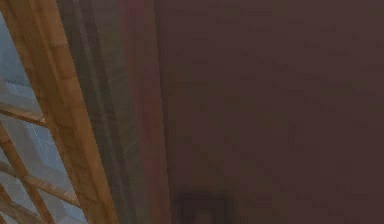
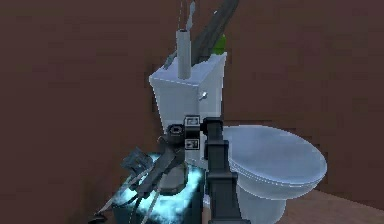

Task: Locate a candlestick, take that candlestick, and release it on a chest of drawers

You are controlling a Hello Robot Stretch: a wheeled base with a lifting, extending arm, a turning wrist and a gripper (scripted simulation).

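A slim grey upright thing (image 2: 185, 50), which by its shape may be the candlestick, stands on top of the toilet tank (image 2: 190, 95), near the tank's left corner in the arm side view. A thin pale grey tip rises from its upper end. Just to the right of it on the tank lid, a dark bar (image 2: 215, 25) leans up and to the right, and a small green thing (image 2: 226, 42) sits at the tank's right corner behind that bar.

The gripper (image 2: 140, 195) is below and to the left of the tank, well under the level of the lid, with its two thin fingers pointing down and to the left. A pale blue shiny thing (image 2: 178, 178) lies directly behind the fingers, so I cannot tell if the gripper holds anything, and how wide it stands cannot be told either. The two white squares (image 2: 190, 132) are in front of the tank's lower part, and the dark arm (image 2: 222, 185) comes up from the bottom edge in front of the toilet bowl (image 2: 275, 160), which is to the right of the tank. A dark brown wall (image 2: 60, 80) is behind the tank.

In the forward view a window with a wooden frame (image 1: 60, 80) is on the left, next to a dark reddish wall (image 1: 270, 100).
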